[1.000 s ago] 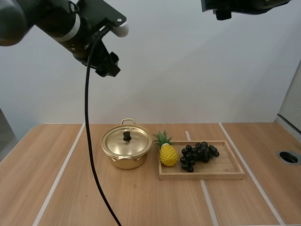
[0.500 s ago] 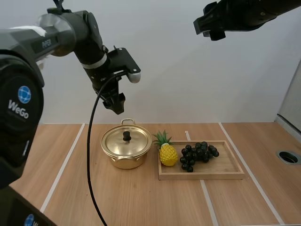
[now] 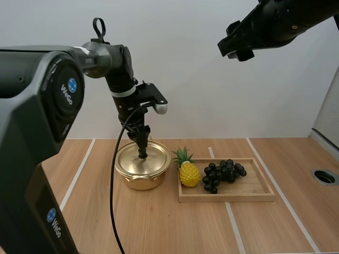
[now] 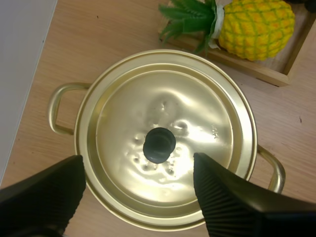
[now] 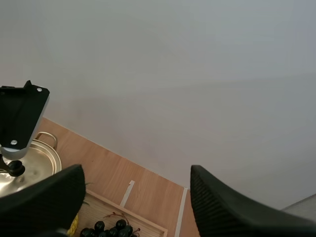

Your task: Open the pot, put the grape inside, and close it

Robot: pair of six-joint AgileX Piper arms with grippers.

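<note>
Gold-coloured pot point(image 3: 142, 177) stands on the tabletop point(image 3: 175, 227) with its lid point(image 4: 197, 113) seated. The left gripper point(image 3: 142, 152) hangs directly over the black knob point(image 4: 159, 145), fingers apart at 12 and 6 o'clock of it without touching it. Grapes point(image 3: 224, 173) lie in the wooden tray point(image 3: 254, 191) at 3 o'clock of the pot, beside a pineapple point(image 3: 189, 172); the right gripper point(image 3: 237, 46) sits high at 1 o'clock of the pot, fingers apart on nothing.

Looks like a robotics lab. Plain white wall point(image 3: 212, 90) behind a wooden desk point(image 3: 169, 227) marked with white tape lines point(image 3: 299, 219), left arm point(image 3: 119, 71) and right arm point(image 3: 275, 24) reaching over it.
</note>
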